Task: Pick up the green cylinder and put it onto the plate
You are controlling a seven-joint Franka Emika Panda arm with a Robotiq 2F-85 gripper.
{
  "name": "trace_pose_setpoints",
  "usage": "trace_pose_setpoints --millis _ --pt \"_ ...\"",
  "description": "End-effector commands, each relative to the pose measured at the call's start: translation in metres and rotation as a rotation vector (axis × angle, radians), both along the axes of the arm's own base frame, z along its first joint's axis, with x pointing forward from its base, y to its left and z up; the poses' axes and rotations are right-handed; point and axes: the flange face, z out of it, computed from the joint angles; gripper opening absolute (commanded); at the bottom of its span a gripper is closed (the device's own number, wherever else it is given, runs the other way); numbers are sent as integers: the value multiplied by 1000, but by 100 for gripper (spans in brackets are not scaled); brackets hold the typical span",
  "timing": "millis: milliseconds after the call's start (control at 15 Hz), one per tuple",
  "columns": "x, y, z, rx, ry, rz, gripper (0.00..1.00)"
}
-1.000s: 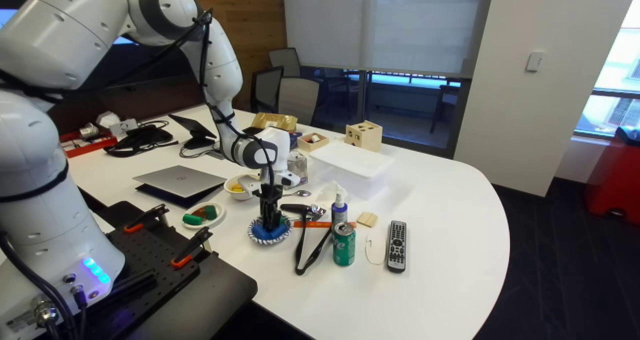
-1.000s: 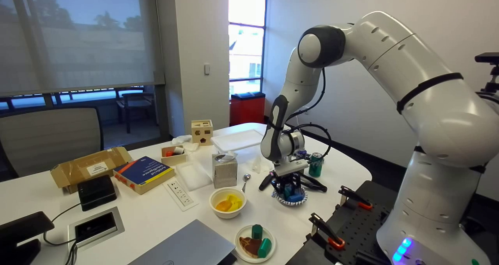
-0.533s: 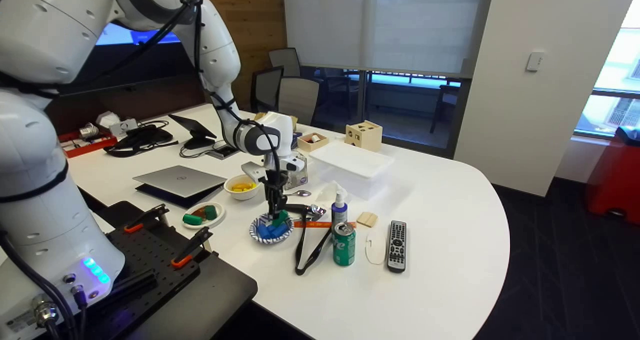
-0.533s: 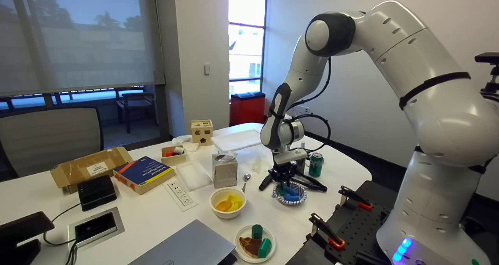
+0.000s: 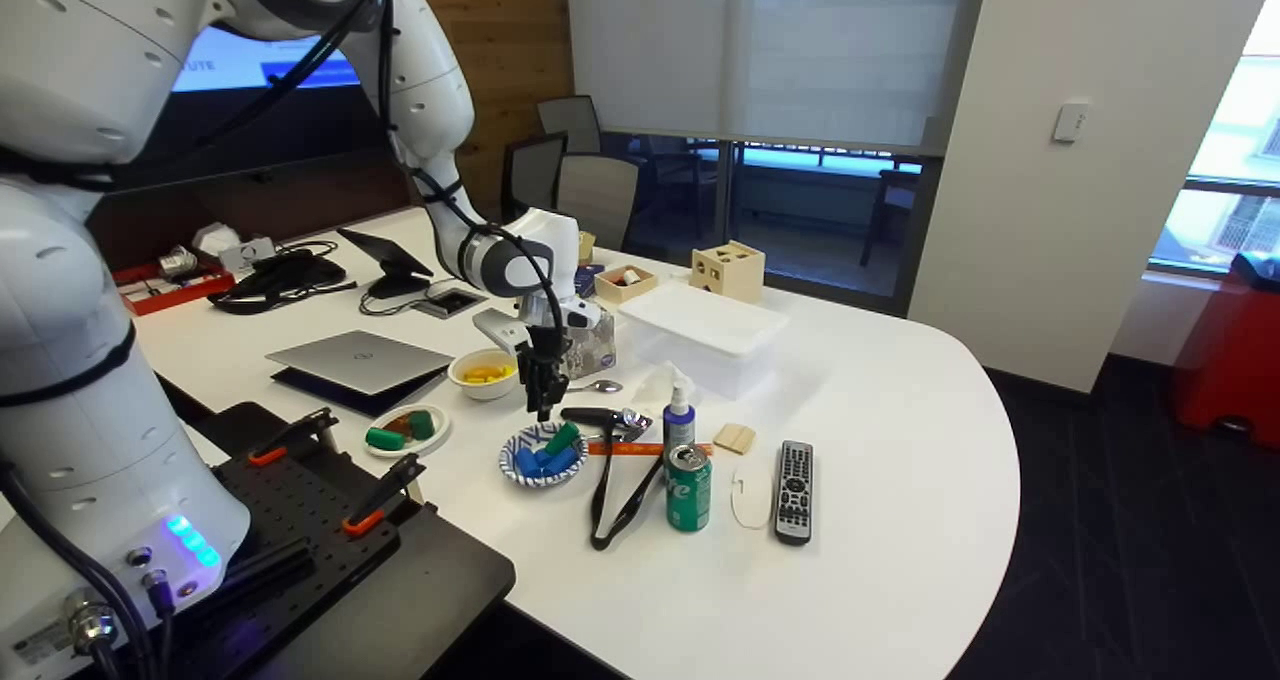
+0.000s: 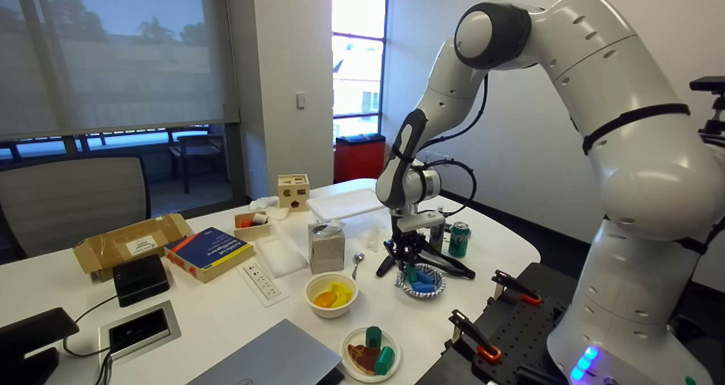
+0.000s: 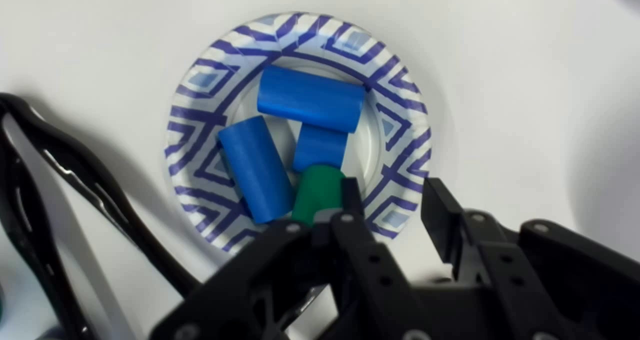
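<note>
A green cylinder lies at the edge of the blue-rimmed dish, beside several blue cylinders. In the wrist view the green cylinder is partly hidden by a finger. My gripper is above the dish. In the wrist view my gripper has its fingers apart with nothing between them; the green cylinder shows outside the gap. The plate is small, round and pale cream. It bears another green cylinder, a green block and a brown piece.
A white bowl with yellow pieces stands between dish and laptop. Black-handled tools, a spray bottle and a green can stand on the dish's far side. A tissue box is behind the bowl.
My gripper has risen out of the dish. The green cylinder, mostly hidden by the fingers one second ago, now shows lying in the dish. The plate and its pieces have not moved.
</note>
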Motion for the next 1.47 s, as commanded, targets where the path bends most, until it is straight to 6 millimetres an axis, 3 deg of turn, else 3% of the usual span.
trace_pose_setpoints --millis 0,267,667,1133,1200,1400 --pt "-10 -5 2 -8 14 -22 70" --pt "-9 -11 -14 -16 5 -29 99" --pt "3 -21 -38 -27 -13 -29 100" --pt "19 -39 -42 -57 -37 -48 100" --pt "20 -42 -43 -59 -39 -51 80" --pt "21 -47 -45 -66 -40 -57 58"
